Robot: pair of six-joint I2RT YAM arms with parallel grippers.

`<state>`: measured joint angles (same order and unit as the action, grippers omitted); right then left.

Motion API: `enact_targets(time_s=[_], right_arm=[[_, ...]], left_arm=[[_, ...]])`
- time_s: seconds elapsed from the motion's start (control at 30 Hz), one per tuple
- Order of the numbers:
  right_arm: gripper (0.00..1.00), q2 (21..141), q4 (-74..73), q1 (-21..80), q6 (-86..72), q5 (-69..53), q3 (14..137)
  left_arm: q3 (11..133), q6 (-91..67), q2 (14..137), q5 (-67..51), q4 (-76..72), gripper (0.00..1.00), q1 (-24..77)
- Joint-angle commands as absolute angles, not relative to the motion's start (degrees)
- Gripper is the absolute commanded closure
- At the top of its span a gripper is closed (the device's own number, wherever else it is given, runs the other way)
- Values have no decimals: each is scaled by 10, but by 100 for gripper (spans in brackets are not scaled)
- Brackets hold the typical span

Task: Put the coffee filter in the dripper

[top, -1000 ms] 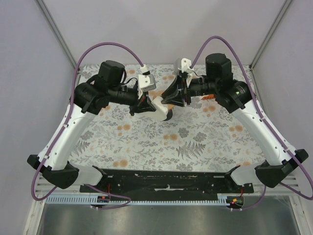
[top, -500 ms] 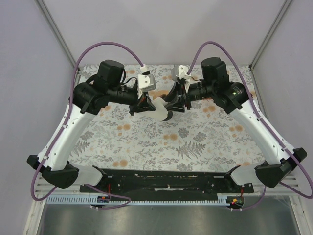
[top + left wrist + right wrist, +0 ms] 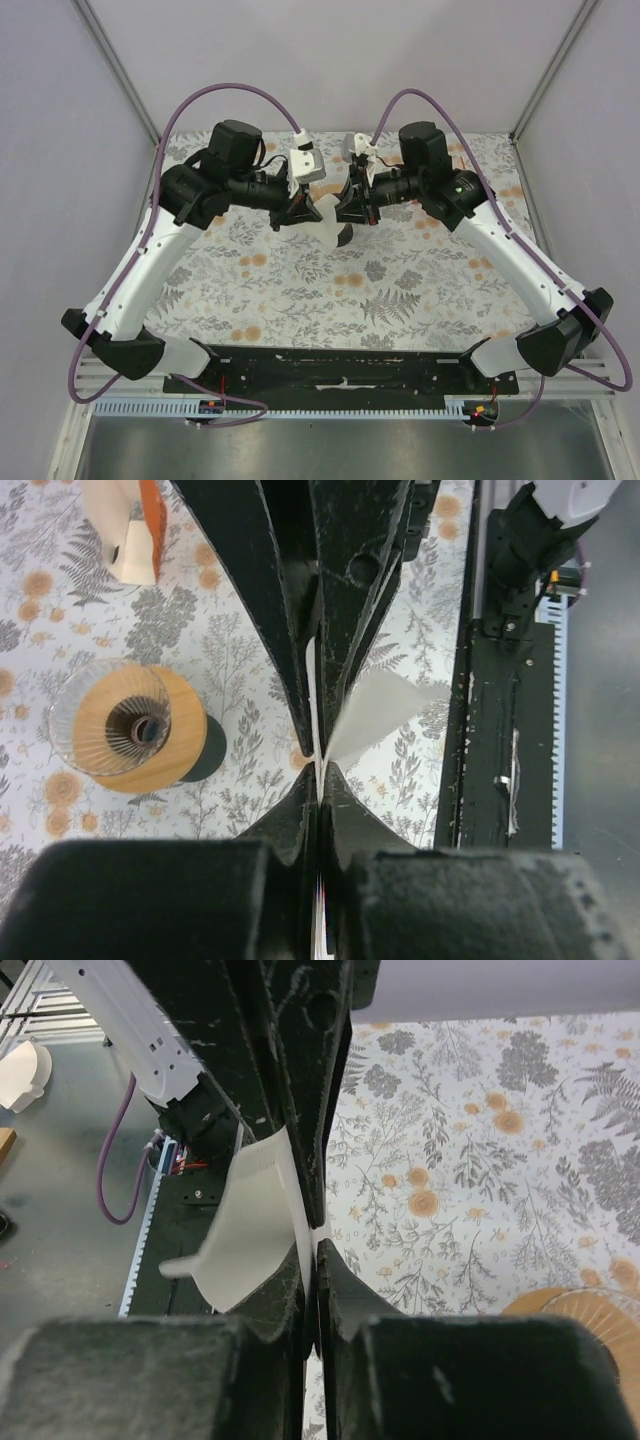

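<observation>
— Is the dripper visible?
— Not from above; the arms hide it. The left wrist view shows it on the floral table: a ribbed clear funnel with a round wooden collar.
— And the coffee filter?
— Thin, curling white paper, held in mid-air. The left claw and right claw are both pinched shut on it.

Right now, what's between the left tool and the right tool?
The coffee filter, pinched by both the left tool and the right tool. The top external view shows it.
</observation>
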<state>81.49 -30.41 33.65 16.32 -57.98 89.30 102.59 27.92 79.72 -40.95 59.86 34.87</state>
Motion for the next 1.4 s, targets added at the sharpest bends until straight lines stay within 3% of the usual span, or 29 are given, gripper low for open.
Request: enact_targets(time_s=[0.0,0.07,0.23,0.33,0.63,0.83,0.93,1.37], right_arm=[[93,831,-269,339,112,-570,885],[100,845,-256,340,85,-557,882],[100,892,-210,340,2,-526,873],[100,910,-166,341,-61,-525,855],[100,951,-147,338,-137,-476,834],[100,955,-135,320,-165,-465,824],[100,957,-120,314,-176,-467,813],[100,963,-75,300,-213,-465,789]], left_arm=[[1024,262,802,-360,564,98,351],[1004,256,801,-339,552,98,349],[948,226,804,-289,497,87,336],[923,206,816,-269,473,87,311],[875,169,852,-294,446,74,272],[884,141,863,-274,442,52,244],[891,140,858,-277,442,47,231],[909,147,825,-258,439,36,222]])
